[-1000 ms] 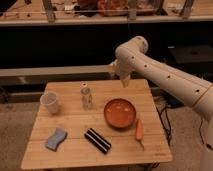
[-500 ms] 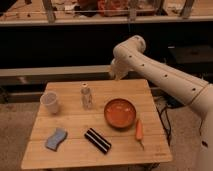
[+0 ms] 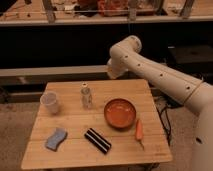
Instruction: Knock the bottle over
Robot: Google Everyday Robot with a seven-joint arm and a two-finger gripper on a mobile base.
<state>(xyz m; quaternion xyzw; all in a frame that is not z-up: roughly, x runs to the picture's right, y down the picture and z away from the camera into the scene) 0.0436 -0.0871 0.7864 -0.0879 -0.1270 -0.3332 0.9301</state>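
Treat bottle as light, stiff, easily toppled; push high, near its top; find gripper above table far edge, right of bottle, well apart; opening: cannot tell.

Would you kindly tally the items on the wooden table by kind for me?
Bottle: 1
Cup: 1
Orange bowl: 1
Carrot: 1
Blue sponge: 1
Black striped bar: 1
Total: 6
The gripper hangs near the table's far edge, touching nothing.

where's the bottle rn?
Camera view: bottle upright, left of table centre, between cup and orange bowl; hand above the far edge, to its right.
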